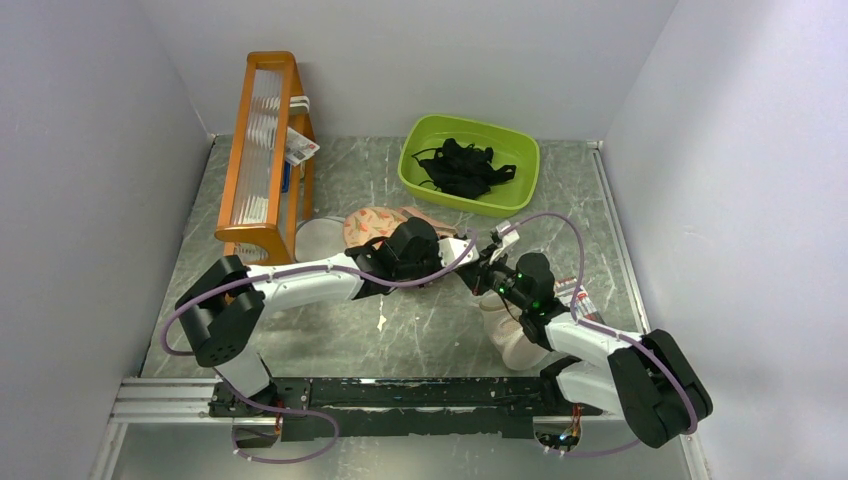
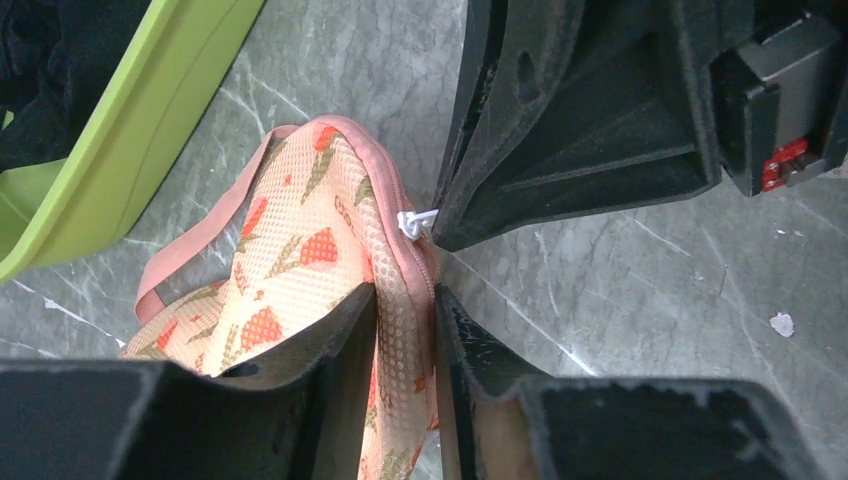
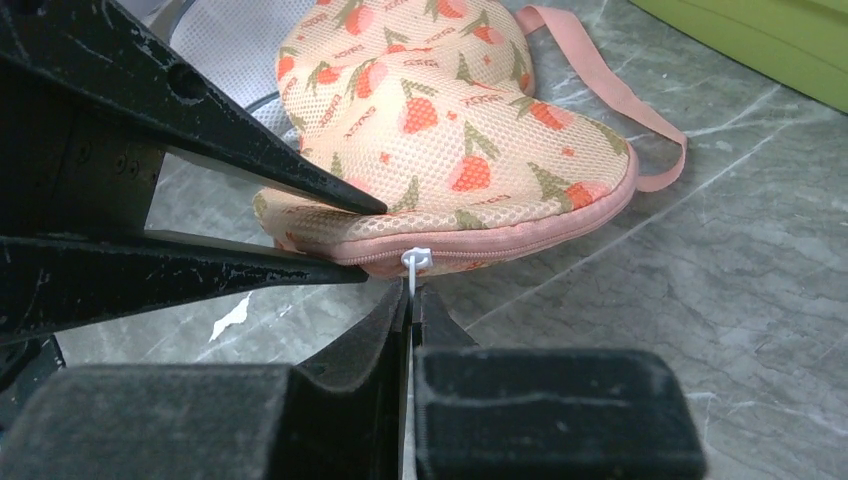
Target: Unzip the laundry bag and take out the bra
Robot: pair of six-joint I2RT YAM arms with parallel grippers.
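Fingers of right gripper (image 3: 411, 298) pinch the zip pull (image 3: 416, 260) mid-frame; left gripper (image 2: 405, 300) (narrow) seemingly clamps the laundry bag (image 2: 300, 250); we should pull along the seam.

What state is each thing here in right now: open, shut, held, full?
bag: zipped shut, its edge lifted.
zip pull: pinched by the right gripper.
left gripper: closing on the bag's edge.
right gripper: shut on the zip pull.
bin: holds black garments.
rack: standing upright.
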